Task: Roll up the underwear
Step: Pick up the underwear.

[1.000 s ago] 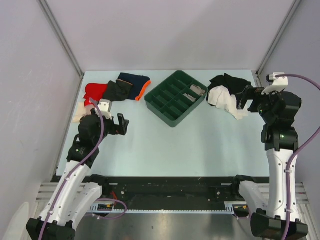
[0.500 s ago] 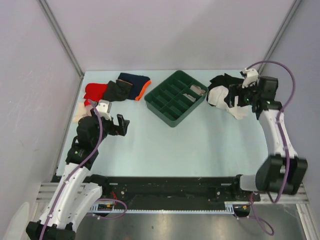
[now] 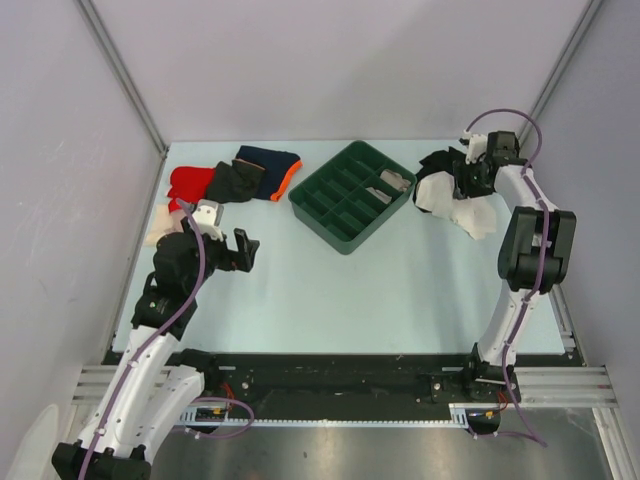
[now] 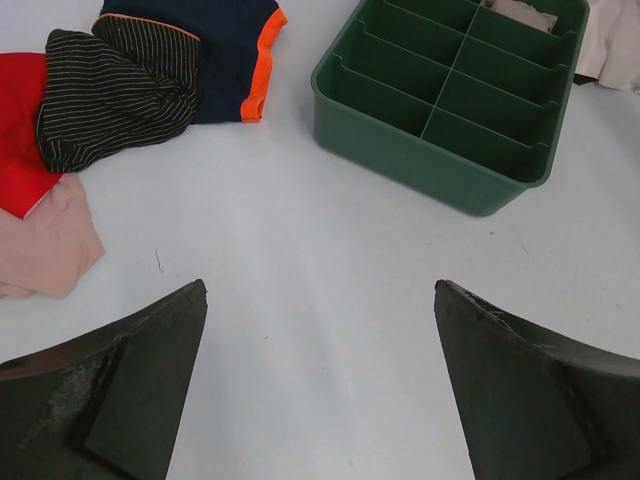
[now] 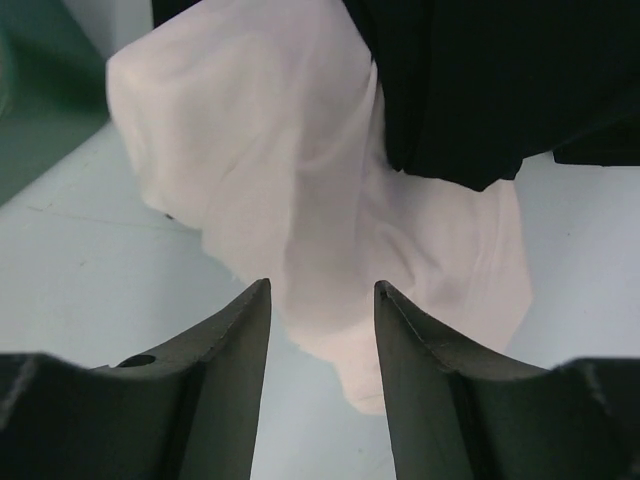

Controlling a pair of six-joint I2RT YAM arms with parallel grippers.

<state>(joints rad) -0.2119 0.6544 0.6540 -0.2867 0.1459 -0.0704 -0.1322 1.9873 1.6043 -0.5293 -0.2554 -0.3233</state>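
Observation:
The white underwear (image 3: 452, 206) lies crumpled at the far right of the table, partly under a black garment (image 3: 452, 160). My right gripper (image 3: 462, 186) hangs low over it. In the right wrist view the gripper (image 5: 322, 286) is open, its jaws a narrow gap apart. The white cloth (image 5: 300, 190) lies just beyond and below the fingertips, and the black garment (image 5: 500, 80) overlaps its far side. My left gripper (image 3: 245, 250) is open and empty over bare table at the left, and it also shows in the left wrist view (image 4: 320, 286).
A green divided tray (image 3: 330, 224) stands at centre back, with a pale cloth (image 3: 394, 180) in one compartment. At the far left lie a red garment (image 3: 188, 182), a black striped one (image 3: 233, 182), a navy one with orange trim (image 3: 270, 164) and a pale pink cloth (image 3: 160, 230).
My right arm has reached out from an upright pose and lowered its gripper over the white cloth. The left arm has not moved.

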